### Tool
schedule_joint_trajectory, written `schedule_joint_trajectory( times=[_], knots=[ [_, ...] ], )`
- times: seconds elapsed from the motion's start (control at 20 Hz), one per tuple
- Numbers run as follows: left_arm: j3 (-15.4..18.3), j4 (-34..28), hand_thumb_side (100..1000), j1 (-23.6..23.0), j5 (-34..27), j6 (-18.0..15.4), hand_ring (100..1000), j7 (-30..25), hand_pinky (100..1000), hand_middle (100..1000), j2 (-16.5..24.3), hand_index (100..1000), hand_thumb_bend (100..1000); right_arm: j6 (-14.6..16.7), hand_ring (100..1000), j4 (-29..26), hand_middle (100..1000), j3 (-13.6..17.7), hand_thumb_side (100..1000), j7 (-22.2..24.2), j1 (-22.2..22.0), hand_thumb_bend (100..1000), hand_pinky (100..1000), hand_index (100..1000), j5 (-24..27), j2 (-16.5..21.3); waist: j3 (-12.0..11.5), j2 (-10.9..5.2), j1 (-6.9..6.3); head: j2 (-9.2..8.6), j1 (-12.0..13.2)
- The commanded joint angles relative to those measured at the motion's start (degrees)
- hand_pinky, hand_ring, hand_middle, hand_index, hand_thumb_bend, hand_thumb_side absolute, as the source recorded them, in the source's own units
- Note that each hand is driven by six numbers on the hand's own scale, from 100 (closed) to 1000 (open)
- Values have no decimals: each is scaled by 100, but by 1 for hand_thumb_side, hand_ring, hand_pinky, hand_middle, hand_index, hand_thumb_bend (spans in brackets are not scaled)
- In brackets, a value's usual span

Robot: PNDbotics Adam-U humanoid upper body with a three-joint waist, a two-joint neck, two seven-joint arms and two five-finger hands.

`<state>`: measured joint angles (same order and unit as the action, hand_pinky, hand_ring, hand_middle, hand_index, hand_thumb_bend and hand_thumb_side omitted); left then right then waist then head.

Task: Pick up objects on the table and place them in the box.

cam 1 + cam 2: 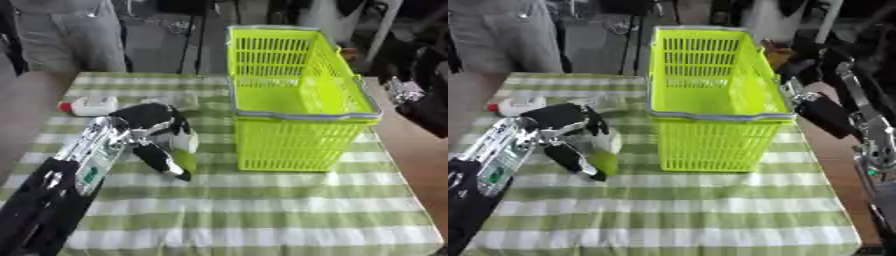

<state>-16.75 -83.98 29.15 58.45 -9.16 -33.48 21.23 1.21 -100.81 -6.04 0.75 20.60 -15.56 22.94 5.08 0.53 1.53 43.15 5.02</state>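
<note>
My left hand (150, 121) is at the left middle of the table, fingers and thumb spread open beside a white and green object (185, 151) that stands on the cloth just left of the basket. The lime-green plastic basket (302, 116) stands at the table's right centre, and nothing shows inside it. A white bottle with a red cap (88, 105) lies at the far left, behind my hand. Beside it lies a pale, see-through thing (181, 100). My right hand (826, 114) hangs dark beyond the basket's right wall, off the table's edge.
The table carries a green and white checked cloth (262, 210), with open cloth in front of the basket. A person stands past the far left edge. Dark equipment crowds the far right.
</note>
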Motion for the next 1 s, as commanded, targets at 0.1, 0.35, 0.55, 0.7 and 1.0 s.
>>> schedule_joint_trajectory(
  times=[0.1, 0.35, 0.55, 0.7, 1.0],
  knots=[
    [71, 202, 521, 9, 235, -64, 708, 115, 746, 577, 131, 753, 968, 10, 574, -53, 695, 51, 580, 7, 79, 274, 616, 857, 5, 89, -7, -52, 9, -29, 11],
    [41, 594, 516, -95, 512, -108, 707, 332, 753, 559, 88, 731, 976, 8, 574, -54, 693, 49, 579, 7, 82, 275, 616, 857, 8, 87, -10, -45, 16, -30, 15],
    [28, 847, 513, -167, 727, -136, 705, 504, 754, 560, 37, 725, 977, 5, 574, -55, 693, 52, 580, 3, 85, 275, 616, 857, 9, 86, -10, -40, 22, -32, 15],
    [53, 988, 508, -185, 828, -134, 704, 627, 753, 559, 0, 723, 972, 5, 574, -56, 693, 52, 580, 4, 84, 276, 615, 857, 10, 85, -9, -39, 28, -38, 17],
    [80, 1095, 515, -180, 722, -103, 679, 847, 731, 543, -104, 713, 911, 5, 574, -55, 693, 51, 580, 5, 84, 278, 615, 857, 13, 80, -8, -40, 31, -38, 16]
  ],
)
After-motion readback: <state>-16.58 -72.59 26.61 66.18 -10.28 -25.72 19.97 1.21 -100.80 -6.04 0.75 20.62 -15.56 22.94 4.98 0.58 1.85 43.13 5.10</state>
